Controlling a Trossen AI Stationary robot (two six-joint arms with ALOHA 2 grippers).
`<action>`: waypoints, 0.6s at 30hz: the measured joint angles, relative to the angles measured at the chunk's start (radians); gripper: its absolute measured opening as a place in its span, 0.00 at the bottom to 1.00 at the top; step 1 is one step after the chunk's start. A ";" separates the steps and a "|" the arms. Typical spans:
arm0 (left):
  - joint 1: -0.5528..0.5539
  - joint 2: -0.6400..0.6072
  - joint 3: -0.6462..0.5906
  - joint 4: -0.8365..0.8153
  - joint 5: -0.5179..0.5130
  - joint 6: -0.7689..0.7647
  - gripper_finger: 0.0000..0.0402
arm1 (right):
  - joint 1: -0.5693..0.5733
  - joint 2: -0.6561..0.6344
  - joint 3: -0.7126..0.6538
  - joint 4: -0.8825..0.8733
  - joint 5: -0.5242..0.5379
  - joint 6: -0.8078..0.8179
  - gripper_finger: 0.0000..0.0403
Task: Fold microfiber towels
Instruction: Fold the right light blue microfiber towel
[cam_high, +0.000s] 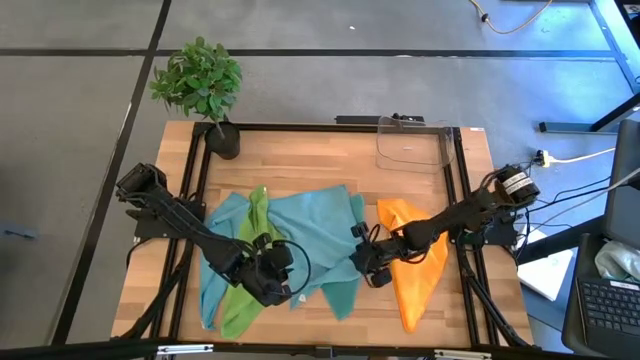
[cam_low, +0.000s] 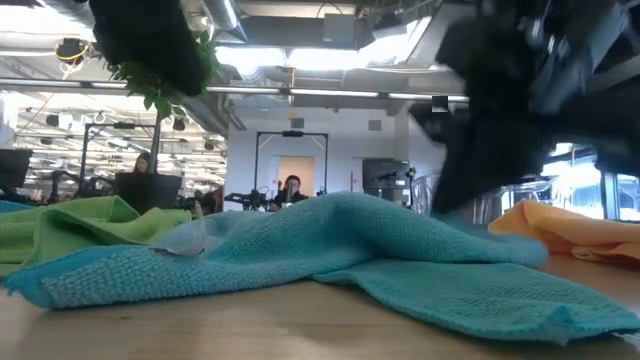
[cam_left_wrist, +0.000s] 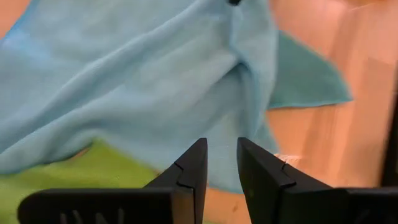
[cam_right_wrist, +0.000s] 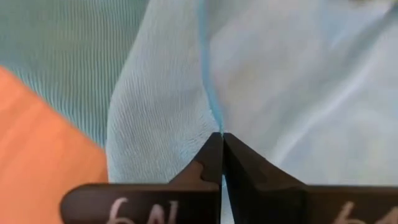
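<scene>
Five towels lie crumpled on the wooden table (cam_high: 300, 155): a light blue one (cam_high: 225, 225) at the left, a lime green one (cam_high: 245, 290), a second light blue one (cam_high: 310, 225) in the middle, a teal one (cam_high: 340, 292) under it, and an orange one (cam_high: 415, 270) at the right. My left gripper (cam_high: 283, 272) hovers slightly open over the middle light blue towel's near left edge (cam_left_wrist: 186, 81), where it lies on the green towel. My right gripper (cam_high: 364, 262) is shut on that towel's right side, between the teal and the orange towel. My right gripper pinches a raised ridge of the light blue towel (cam_right_wrist: 205, 115) between its two shut fingers, on the towel's right side beside the orange towel (cam_right_wrist: 37, 137). Whether this is an edge or a fold I cannot tell. The rest of the towel lies slack on the table.
A clear plastic bin (cam_high: 412, 143) stands at the table's far right edge. A potted plant (cam_high: 205, 85) stands at the far left corner. Bare wood shows along the far half of the table and at the near edge (cam_low: 250, 330).
</scene>
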 joint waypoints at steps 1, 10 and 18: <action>-0.002 0.000 0.000 0.026 0.000 0.021 0.20 | 0.012 -0.017 0.010 -0.014 0.020 -0.010 0.02; -0.024 0.032 0.001 0.189 -0.004 0.145 0.20 | 0.134 -0.183 0.045 -0.102 0.089 -0.055 0.01; -0.022 0.212 0.000 0.383 0.169 0.145 0.29 | 0.209 -0.202 0.038 -0.192 0.056 0.026 0.01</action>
